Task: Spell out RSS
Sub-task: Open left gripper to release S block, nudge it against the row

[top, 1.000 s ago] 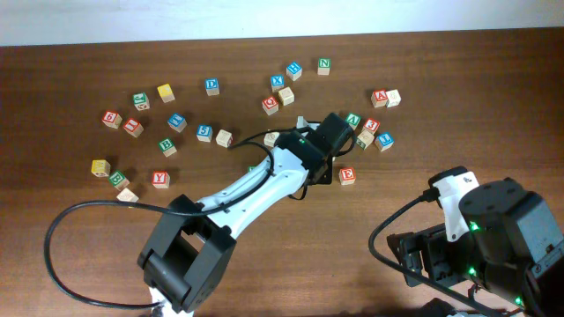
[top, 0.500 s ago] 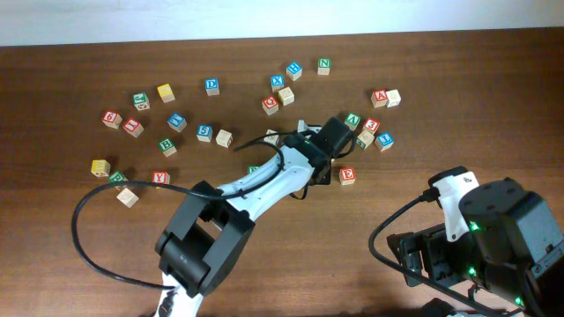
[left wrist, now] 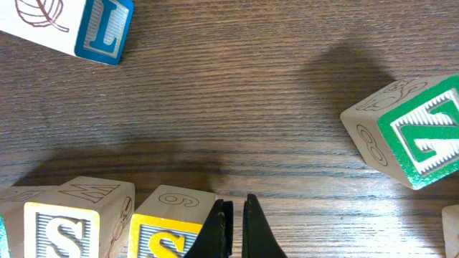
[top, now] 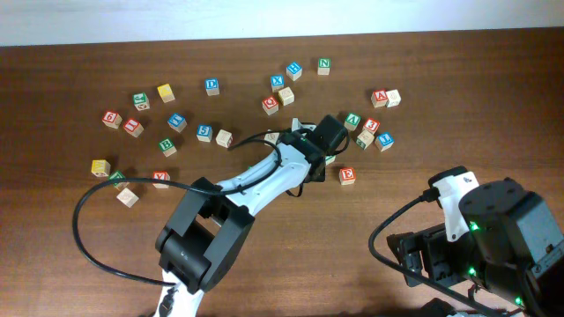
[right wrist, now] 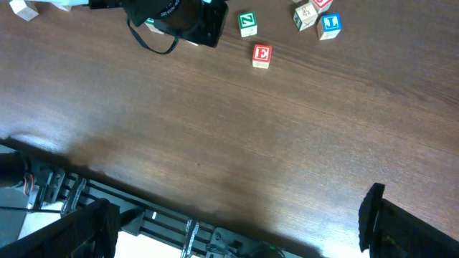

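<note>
The left arm (top: 264,176) is reaching far across the table (top: 335,246), into the middle of the scattered blocks. The left claw (left wrist: 235,228) is sitting narrow, with its fingers nearly meeting and nothing between them. The yellow-faced S block (left wrist: 166,236) is lying just left of the fingers. The second S block (left wrist: 61,231) is lying just beside that one, further left (both cut off by the frame's near edge). A blue L block (left wrist: 100,32) is lying far left, and a green-lettered block (left wrist: 412,136) is sitting skewed at right. The R block cannot be picked out among the green ones. The right claw (right wrist: 237,208) is hanging wide open over the table's near edge, well apart from the blocks.
</note>
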Robot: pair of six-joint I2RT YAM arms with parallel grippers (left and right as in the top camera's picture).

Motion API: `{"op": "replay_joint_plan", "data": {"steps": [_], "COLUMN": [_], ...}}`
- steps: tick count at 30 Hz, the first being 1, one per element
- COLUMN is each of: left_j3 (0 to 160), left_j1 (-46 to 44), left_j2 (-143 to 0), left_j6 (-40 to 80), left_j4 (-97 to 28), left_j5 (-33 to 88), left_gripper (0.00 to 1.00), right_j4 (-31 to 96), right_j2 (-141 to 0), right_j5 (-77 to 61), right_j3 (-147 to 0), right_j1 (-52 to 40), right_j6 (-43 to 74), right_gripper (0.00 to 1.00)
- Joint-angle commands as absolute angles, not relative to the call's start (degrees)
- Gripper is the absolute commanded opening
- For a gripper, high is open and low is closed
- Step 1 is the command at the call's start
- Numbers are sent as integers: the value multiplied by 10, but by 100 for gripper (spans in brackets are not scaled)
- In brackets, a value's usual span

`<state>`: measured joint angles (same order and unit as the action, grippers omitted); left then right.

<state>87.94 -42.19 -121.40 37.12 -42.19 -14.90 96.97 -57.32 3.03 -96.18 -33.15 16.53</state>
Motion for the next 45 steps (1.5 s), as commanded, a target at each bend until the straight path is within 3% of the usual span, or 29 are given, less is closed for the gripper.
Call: {"op": "replay_joint_plan", "data": {"steps": [1, 45], "left_j3": [875, 874], "left_j1": [-421, -411], "left_j2": [-1220, -1220], "left_j6": [365, 347], "left_j4": [-422, -436], "left_j5": [-159, -196], "left_gripper": [0, 0], "right_j4": [973, 973], "right_j2": [-574, -574], "right_j5": [37, 37], "right_j3": [-963, -963], "right_j1": [-333, -333], "right_j6": [170, 170], "right_gripper": [98, 98]}}
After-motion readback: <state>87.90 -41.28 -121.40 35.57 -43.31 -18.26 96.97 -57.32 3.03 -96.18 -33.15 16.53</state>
